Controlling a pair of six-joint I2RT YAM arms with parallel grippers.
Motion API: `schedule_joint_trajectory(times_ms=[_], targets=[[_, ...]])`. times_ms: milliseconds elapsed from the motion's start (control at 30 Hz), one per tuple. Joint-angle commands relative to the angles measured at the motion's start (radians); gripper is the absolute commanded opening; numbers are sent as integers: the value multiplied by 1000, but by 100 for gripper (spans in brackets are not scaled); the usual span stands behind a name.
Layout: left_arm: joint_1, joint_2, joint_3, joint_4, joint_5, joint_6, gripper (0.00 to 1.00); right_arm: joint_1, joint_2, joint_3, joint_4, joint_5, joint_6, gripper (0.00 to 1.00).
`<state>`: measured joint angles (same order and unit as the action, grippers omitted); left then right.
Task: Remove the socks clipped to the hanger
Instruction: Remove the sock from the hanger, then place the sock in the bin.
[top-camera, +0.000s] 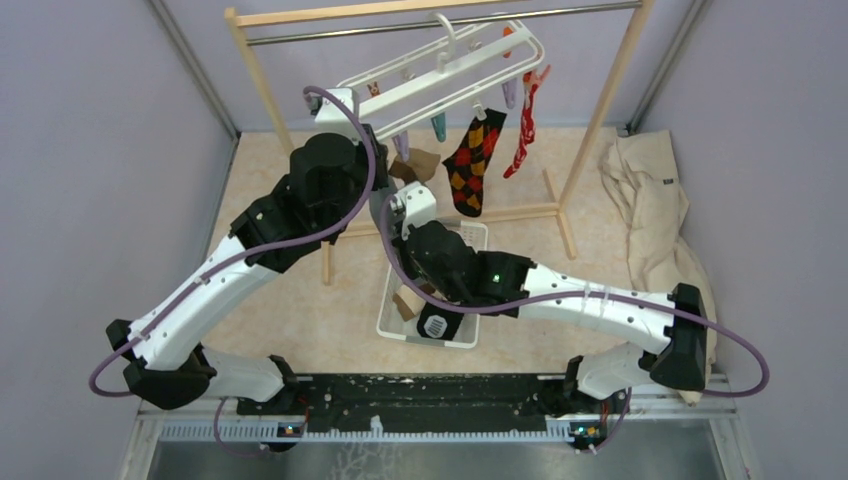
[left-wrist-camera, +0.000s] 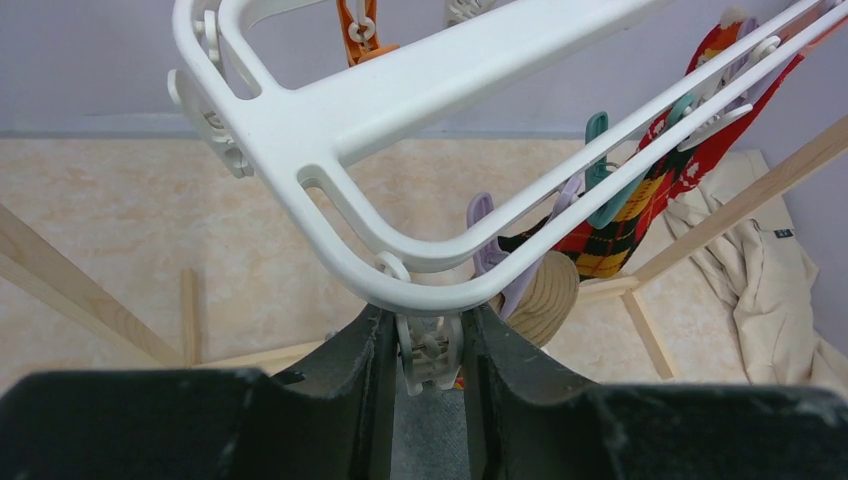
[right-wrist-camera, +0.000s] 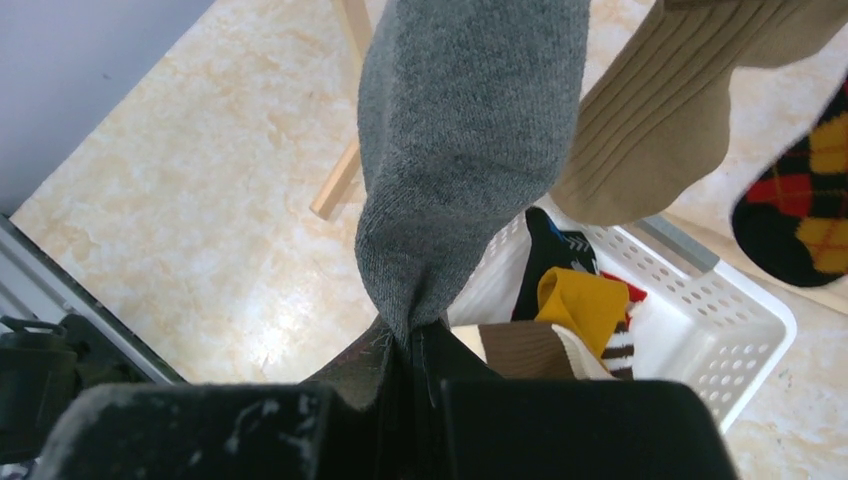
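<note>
- Marbled beige tabletop (top-camera: 300, 300), lilac walls (top-camera: 100, 150) around it.
- Wooden rack (top-camera: 258, 90) at the far end.
- Beige cloth (top-camera: 650, 200) heaped at the right edge.
- White hanger (left-wrist-camera: 330, 130) hooked on the rack's rail and tilted, pastel clips dangling from it.
- White perforated basket (right-wrist-camera: 720, 340) on the table between the arms, with a mustard sock (right-wrist-camera: 580, 300) and others inside.
- Left gripper (left-wrist-camera: 428, 340) under the hanger's near rim, jaws pressed against both sides of a white clip (left-wrist-camera: 430, 358).
- Right gripper (right-wrist-camera: 410, 340) above the basket, jaws pinching the toe of a hanging grey sock (right-wrist-camera: 460, 150).
- Tan sock (right-wrist-camera: 650, 130) hanging just beside the grey one.
- Argyle sock (top-camera: 470, 165) and red sock (top-camera: 525, 130) clipped at the hanger's right end.
</note>
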<state>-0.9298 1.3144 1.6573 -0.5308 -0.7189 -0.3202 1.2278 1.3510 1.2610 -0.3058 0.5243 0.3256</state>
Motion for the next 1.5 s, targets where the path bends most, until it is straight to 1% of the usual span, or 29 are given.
schedule_joint_trajectory(times_ms=[0,433,600,733,767,833,933,1133,1200,1333,1400,1467], targets=[[-3,-2,27,-8,-3,3,0,10,-66,-49,14,36,29,0],[-3,-16,14,3,7,4,0,11,-108,-218,27,45,106,0],[-3,-24,2,11,7,2,4,10,-107,-293,49,32,146,0],[-3,-31,-11,14,5,0,5,10,-85,-357,72,11,180,0],[-3,-35,-16,14,2,0,5,10,-77,-368,78,6,188,5],[-3,-41,-25,16,-3,0,8,10,-67,-387,89,-5,195,22],[-3,-51,-41,22,-14,0,12,10,-63,-399,93,-8,199,45],[-1,-65,-65,36,-31,12,20,10,-100,-400,95,-11,172,77],[-1,-66,-68,40,-37,20,24,11,-126,-407,98,-10,162,85],[3,-72,-76,43,-43,32,31,10,-185,-414,100,-18,136,90],[5,-81,-90,55,-45,36,35,10,-218,-414,103,-29,120,96],[6,-89,-103,64,-45,39,39,10,-253,-416,105,-33,107,98]])
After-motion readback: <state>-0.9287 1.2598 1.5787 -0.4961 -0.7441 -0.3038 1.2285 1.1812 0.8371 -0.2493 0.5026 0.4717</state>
